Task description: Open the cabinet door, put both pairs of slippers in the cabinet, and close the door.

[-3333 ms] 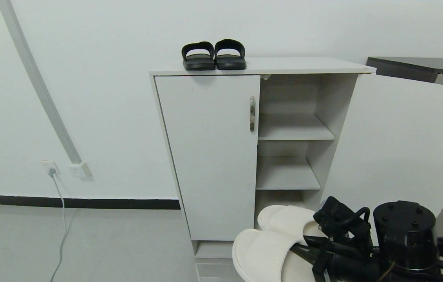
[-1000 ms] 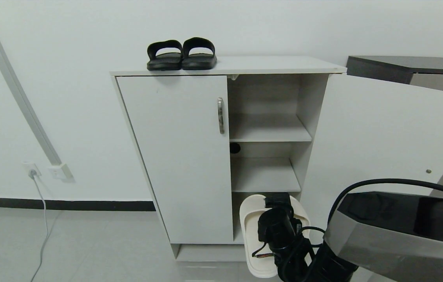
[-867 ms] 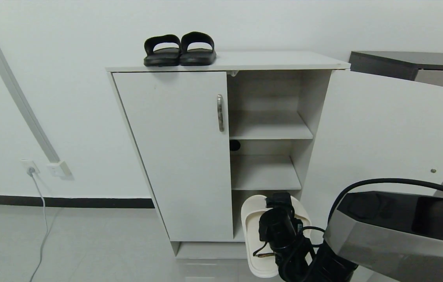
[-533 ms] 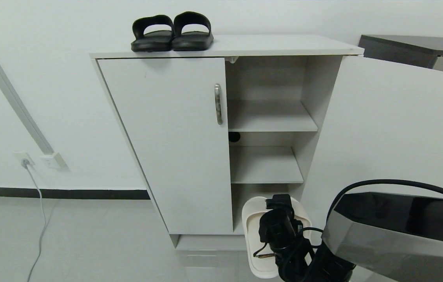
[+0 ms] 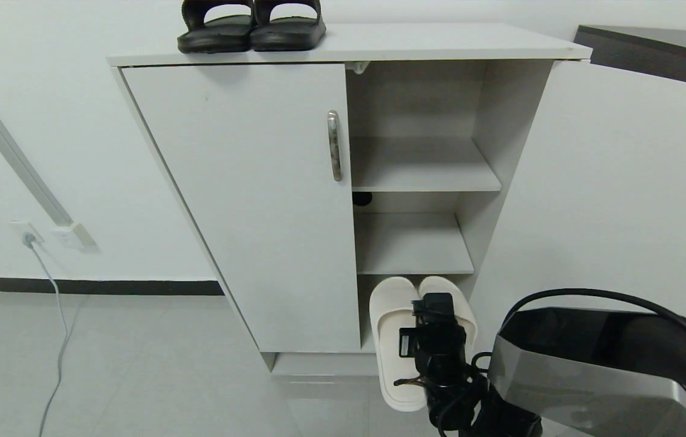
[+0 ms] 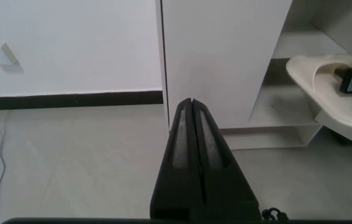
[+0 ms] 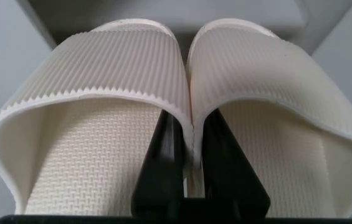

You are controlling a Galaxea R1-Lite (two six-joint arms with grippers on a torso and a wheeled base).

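Right gripper point(image 7: 188, 134)'s jaws are clamped on the white slippers point(image 5: 392, 340), which have swung round toe-first and now poke into the cabinet point(image 5: 245, 200)'s bottom compartment point(image 6: 281, 106), so pair 1 looks nearly in. Left gripper point(image 6: 191, 124)'s jaws are together, empty. Black slippers point(image 5: 252, 27) wait up top.

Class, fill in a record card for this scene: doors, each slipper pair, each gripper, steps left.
Left door: shut
Right door: swung open
Black slippers: on cabinet top, left end
Right gripper: shut on white slippers
White slippers: side by side, toes into bottom compartment, heels outside
Left gripper: shut, holding nothing
Steps left: release white slippers, store black slippers, close right door
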